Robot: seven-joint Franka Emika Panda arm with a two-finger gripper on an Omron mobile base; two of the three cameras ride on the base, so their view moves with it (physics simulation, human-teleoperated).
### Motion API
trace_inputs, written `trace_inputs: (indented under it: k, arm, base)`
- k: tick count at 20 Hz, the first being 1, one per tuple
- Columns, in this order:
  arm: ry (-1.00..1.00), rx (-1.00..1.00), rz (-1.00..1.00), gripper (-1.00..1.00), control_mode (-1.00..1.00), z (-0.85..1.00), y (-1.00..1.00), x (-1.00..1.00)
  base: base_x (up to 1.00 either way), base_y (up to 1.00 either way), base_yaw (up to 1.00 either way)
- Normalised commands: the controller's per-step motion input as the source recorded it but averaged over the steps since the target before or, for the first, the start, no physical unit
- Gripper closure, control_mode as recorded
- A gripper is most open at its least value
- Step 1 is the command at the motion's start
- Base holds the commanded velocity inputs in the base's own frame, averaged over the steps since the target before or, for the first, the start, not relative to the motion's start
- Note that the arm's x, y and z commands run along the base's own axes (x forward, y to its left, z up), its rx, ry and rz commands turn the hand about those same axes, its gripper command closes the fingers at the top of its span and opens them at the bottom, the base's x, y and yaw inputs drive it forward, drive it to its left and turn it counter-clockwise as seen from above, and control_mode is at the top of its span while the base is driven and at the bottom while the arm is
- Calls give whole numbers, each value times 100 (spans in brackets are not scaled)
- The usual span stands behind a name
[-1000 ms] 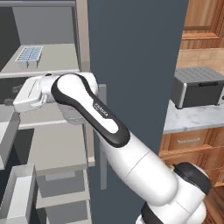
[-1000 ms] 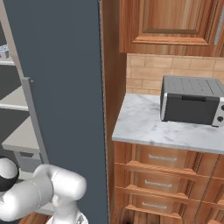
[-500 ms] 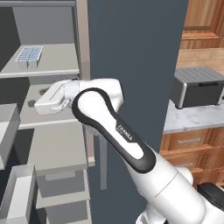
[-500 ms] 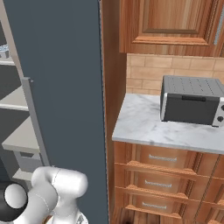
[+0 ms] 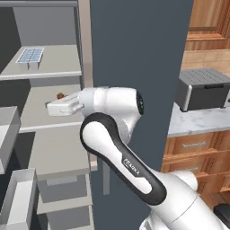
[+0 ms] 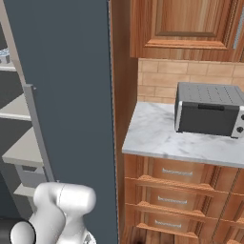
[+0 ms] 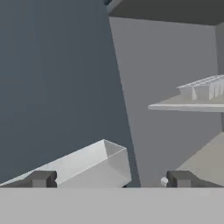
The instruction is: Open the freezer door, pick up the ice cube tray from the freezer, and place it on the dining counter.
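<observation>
Pincer (image 7: 109, 178) spread wide and empty, its two dark fingertips (image 7: 41, 178) standing far apart at the bottom of the hand view, with nothing between them and nothing touched. Reaching into the open freezer (image 5: 54, 148) at the height of the middle shelf (image 5: 42, 105), hand (image 5: 63, 106) pointing left over that shelf in the left base view. Ice cube tray (image 5: 30, 55) lying flat on the upper shelf (image 5: 45, 63), one level above the hand and further left, well apart from the pincer (pale blue grid of cells, seen edge-on in the hand view (image 7: 202, 89) at upper right, resting on the shelf lip). A small brownish object (image 5: 59, 95) sitting on the middle shelf just behind the hand, too small to identify. Freezer door (image 7: 52, 83) swung open, its dark inner face at the left of the hand view, with a white bin (image 7: 87, 168) on it low and close to the left fingertip. Second slate-grey door (image 5: 134, 67) closed to the right of the open compartment, its vertical bar handle (image 6: 40, 128) seen in the right base view. Further right, a small marble counter (image 6: 181, 138) over wooden drawers (image 6: 176, 190), carrying a grey toaster oven (image 6: 209, 109) (against a brick backsplash, under wooden cabinets). Grey drawers (image 5: 18, 202) low at the left of the freezer, below the hand.
</observation>
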Motion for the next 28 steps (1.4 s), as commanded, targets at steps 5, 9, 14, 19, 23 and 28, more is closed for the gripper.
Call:
trace_inputs:
  k: [5,9,14,19,23,28]
  arm:
    - [23,0,-18,-100,-100,3,-56,-3]
    - [20,-1,-20,-100,-100,1,-49,0]
    - [14,-3,-18,-100,-100,0,-56,-5]
    - [8,-11,-16,-100,-100,0,-49,-8]
    - [1,-16,-16,-100,-100,0,-41,-6]
    - [2,-16,-16,-100,-100,0,-42,-3]
  base:
    - [0,0,0]
    - [0,0,0]
    - [0,0,0]
    - [0,0,0]
    - [0,0,0]
    - [0,0,0]
